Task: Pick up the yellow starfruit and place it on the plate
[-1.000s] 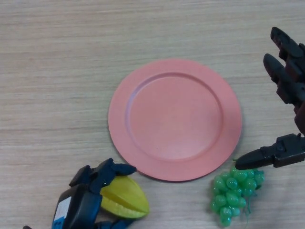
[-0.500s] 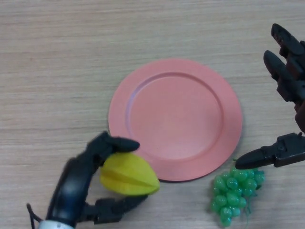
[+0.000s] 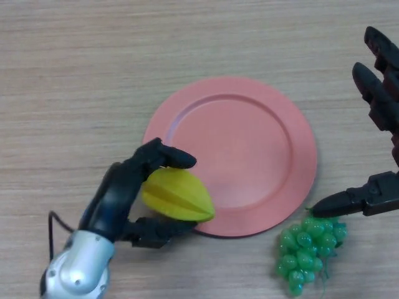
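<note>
starfruit: yellow, ridged, over plate's near-left rim | plate: pink, round

Table: pale wood-grain surface, fine horizontal lines, matt, looks like laminate.
Plate: salmon pink, smooth, plastic look, soft sheen, no pattern.
Starfruit: yellow, smooth ridged skin, waxy plastic look, slight gloss.
Grapes: green, translucent glossy beads, plastic look, small highlights on each.
Left hand: black, smooth hard plastic, little shine on fingers; wrist casing behind it silver-grey, glossy, metal or painted plastic, cannot tell which.
Right hand: black, matt hard plastic, segmented surface.
</note>
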`<action>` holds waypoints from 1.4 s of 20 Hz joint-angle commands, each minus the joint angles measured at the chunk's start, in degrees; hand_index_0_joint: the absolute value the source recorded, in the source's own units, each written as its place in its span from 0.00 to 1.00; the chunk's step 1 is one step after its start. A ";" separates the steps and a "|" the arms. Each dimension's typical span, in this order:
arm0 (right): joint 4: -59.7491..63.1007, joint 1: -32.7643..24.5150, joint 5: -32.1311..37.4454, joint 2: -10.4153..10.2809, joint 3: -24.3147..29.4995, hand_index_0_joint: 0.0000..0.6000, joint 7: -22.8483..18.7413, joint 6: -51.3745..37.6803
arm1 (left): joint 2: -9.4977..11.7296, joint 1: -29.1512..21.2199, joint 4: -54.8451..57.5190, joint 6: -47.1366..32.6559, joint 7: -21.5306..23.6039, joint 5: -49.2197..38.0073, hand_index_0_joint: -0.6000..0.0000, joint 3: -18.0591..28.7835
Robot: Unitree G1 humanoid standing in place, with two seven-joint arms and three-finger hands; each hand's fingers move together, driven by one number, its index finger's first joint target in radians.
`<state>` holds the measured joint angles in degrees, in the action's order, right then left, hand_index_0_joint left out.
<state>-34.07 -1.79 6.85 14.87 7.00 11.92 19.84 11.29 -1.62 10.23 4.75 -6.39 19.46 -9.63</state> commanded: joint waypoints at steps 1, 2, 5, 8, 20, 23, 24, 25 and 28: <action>-2.98 -1.26 1.96 1.29 3.66 0.00 -1.43 -6.59 | 0.66 -5.10 -4.35 -17.74 0.54 5.75 0.00 3.77; -2.92 -0.95 1.93 1.23 3.71 0.00 -1.30 -6.80 | 0.89 -6.00 -6.94 -21.94 2.04 7.70 0.00 4.07; -2.32 -1.02 1.54 1.28 3.88 0.00 -1.38 -7.35 | 0.31 -11.04 -16.36 -30.18 6.37 9.22 0.00 5.03; -2.01 -0.97 1.28 1.42 4.07 0.00 -1.22 -7.59 | -0.28 -12.02 -16.31 -25.75 6.56 3.27 0.00 4.72; -1.51 -1.49 0.54 1.36 3.33 0.00 -1.02 -8.09 | 0.96 -12.85 -14.51 -24.46 9.06 6.24 1.00 6.86; -2.00 -1.96 -0.14 1.49 3.03 0.00 -1.18 -7.49 | 2.17 -11.40 -5.97 -23.70 6.97 3.42 1.00 8.93; -2.12 -1.94 -0.40 1.51 2.88 0.00 -1.09 -7.47 | 2.46 -11.15 -4.15 -23.28 6.25 2.54 1.00 9.38; -2.48 -1.60 -0.08 1.29 2.79 0.00 -0.78 -7.50 | 2.79 -10.35 -0.49 -22.46 4.42 -2.45 1.00 10.60; -2.43 -1.71 -0.14 1.30 2.87 0.00 -0.53 -8.09 | 3.88 -8.88 4.41 -21.56 1.21 -12.77 1.00 13.70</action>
<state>-32.64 -2.05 6.72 14.87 7.89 11.93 19.79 13.58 -8.47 12.29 -11.27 -6.39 6.15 1.81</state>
